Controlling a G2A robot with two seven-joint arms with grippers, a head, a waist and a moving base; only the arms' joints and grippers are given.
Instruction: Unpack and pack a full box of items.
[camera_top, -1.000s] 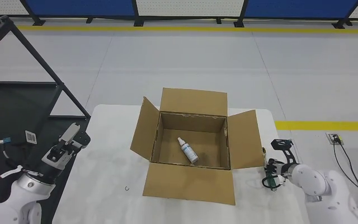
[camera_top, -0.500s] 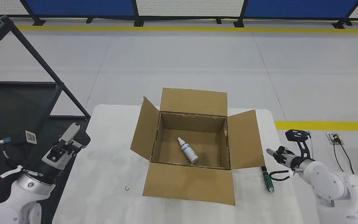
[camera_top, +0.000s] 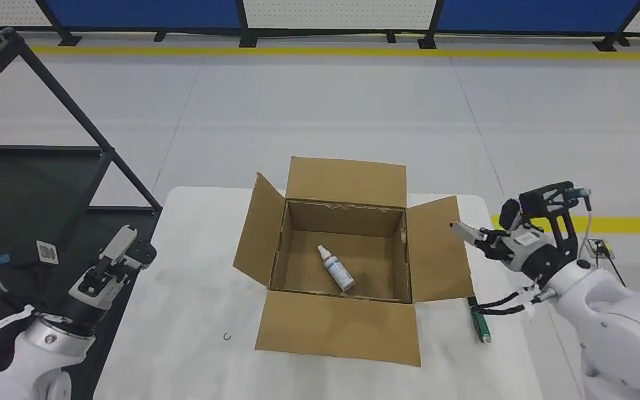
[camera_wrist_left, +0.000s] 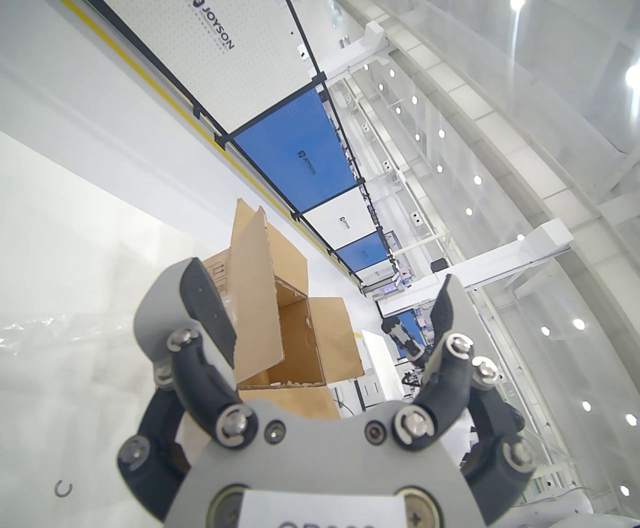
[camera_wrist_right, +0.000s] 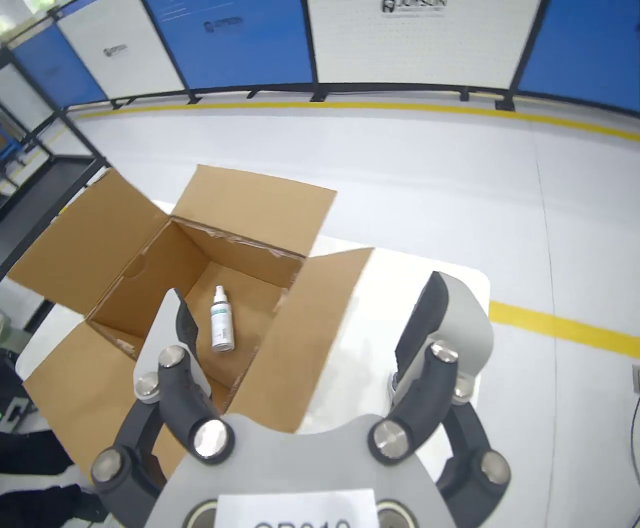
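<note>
An open cardboard box (camera_top: 338, 335) stands mid-table with all its flaps folded out. On its floor lies a small white spray bottle (camera_top: 335, 268), which the right wrist view shows too (camera_wrist_right: 222, 325). A green pen-like item (camera_top: 479, 325) lies on the table just right of the box. My right gripper (camera_top: 468, 267) hovers open above the box's right flap and that green item, holding nothing (camera_wrist_right: 302, 305). At the table's left edge my left gripper (camera_top: 128, 248) is open and empty (camera_wrist_left: 325, 300), facing the box (camera_wrist_left: 300, 330).
The white table (camera_top: 190, 300) is bare to the left of the box apart from a small metal ring (camera_top: 228, 336), also visible near my left gripper (camera_wrist_left: 63, 489). A black frame (camera_top: 60, 100) stands off the table's left side.
My right gripper has left the green item on the table, risen and swung toward the box's right flap. The left arm has drawn back slightly.
</note>
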